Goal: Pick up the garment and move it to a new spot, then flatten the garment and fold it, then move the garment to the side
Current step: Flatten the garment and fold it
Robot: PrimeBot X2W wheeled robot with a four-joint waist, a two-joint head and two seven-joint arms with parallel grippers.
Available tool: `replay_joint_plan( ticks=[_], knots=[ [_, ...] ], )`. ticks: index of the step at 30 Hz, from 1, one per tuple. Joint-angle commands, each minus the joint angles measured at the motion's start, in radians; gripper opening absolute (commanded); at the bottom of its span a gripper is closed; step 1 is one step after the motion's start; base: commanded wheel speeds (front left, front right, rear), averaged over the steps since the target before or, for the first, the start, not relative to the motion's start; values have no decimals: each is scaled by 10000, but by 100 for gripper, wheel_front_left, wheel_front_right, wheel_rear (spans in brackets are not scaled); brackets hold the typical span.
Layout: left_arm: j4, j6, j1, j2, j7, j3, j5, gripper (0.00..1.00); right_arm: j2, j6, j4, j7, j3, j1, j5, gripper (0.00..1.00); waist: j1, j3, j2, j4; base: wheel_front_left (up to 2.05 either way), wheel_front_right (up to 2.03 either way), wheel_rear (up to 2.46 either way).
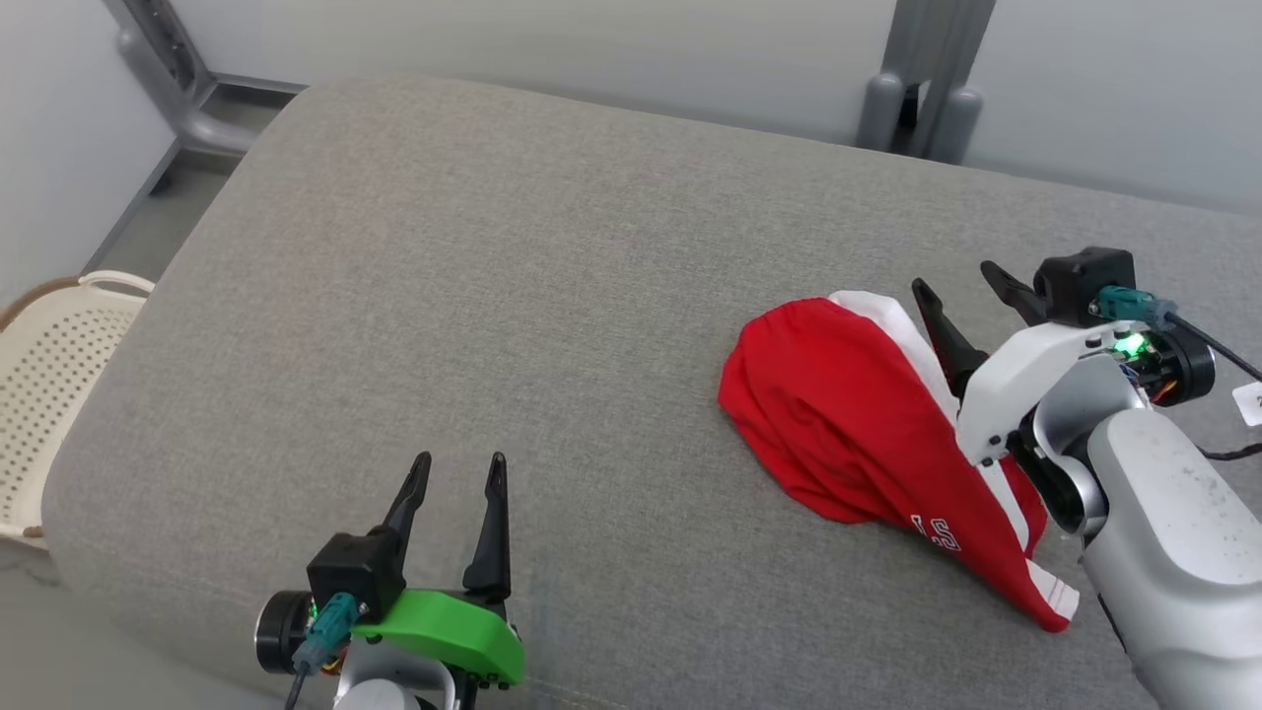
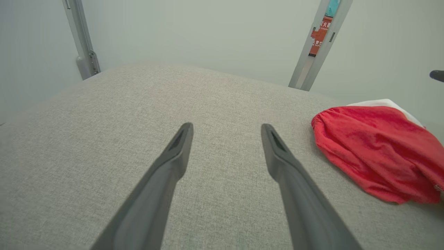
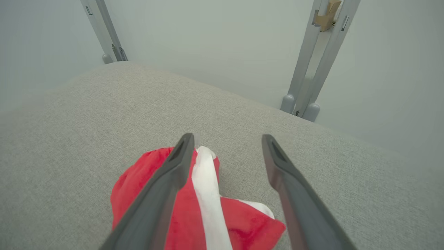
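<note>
The right gripper, in the head view, gapes wide and empty over the far right edge of the garment. The left gripper, equally wide, points away over the grey cushion. The garment's long axis runs diagonally, rounded end far-left, white-trimmed tip near the robot.

Left wrist view: the red heap lies well right of the spread fingers.

Right wrist view: it lies under the left finger.

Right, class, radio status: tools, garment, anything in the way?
Left tool open over the cushion. Right tool open over the garment, gripping nothing. Garment bunched, not flat. Basket left of the cushion, no obstruction.
</note>
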Motion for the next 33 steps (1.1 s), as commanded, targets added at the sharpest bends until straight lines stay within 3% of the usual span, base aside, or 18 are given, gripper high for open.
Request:
replay_joint_plan(
  ticks=[1, 9, 10, 11, 12, 13, 14, 23, 29, 33],
  knots=[
    [29, -22, -193, -30, -88, -17, -88, 100, -53, -16, 291, 144, 128, -194, 139, 100, 0, 385, 0, 611, 0, 0, 0],
    [148, -47, -327, -124, -139, 10, -119, 100, -138, -16, 2165, 831, 679, -1003, 450, 100, 0, 635, 0, 1229, 0, 0, 0],
    [163, -44, -315, -129, -146, 25, -122, 100, -100, -16, 2332, 940, 721, -1055, 519, 87, 0, 634, 0, 1249, 0, 0, 0],
    [176, -48, -310, -138, -154, 35, -123, 100, -69, -14, 2521, 1072, 764, -1110, 602, 45, 0, 634, 0, 1269, 0, 0, 0],
    [185, -50, -307, -143, -160, 44, -121, 100, -67, -16, 2635, 1140, 782, -1164, 649, 32, 0, 632, 0, 1278, 0, 0, 0],
    [198, -50, -303, -150, -165, 58, -119, 100, -67, -16, 2759, 1210, 824, -1242, 691, 8, 0, 627, 0, 1281, 0, 0, 0],
    [207, -53, -295, -152, -170, 78, -117, 100, -52, -16, 2847, 1227, 894, -1298, 721, 0, 0, 622, 0, 1274, 0, 0, 0],
    [184, -52, -323, -162, -167, 204, -26, 100, 176, -14, 2002, -84, 2002, -1675, 782, 0, 0, 599, 0, 1031, 0, 0, 0],
    [132, -79, -319, -147, -168, 288, 52, 100, 519, -16, 786, -971, 3788, -1174, 757, 0, 0, 570, 0, 862, 0, 0, 0],
    [132, -91, -384, -156, -163, 310, 84, 100, 804, -14, 804, -1419, 4607, -739, 820, 0, 0, 589, 0, 851, 0, 0, 0]
  ],
)
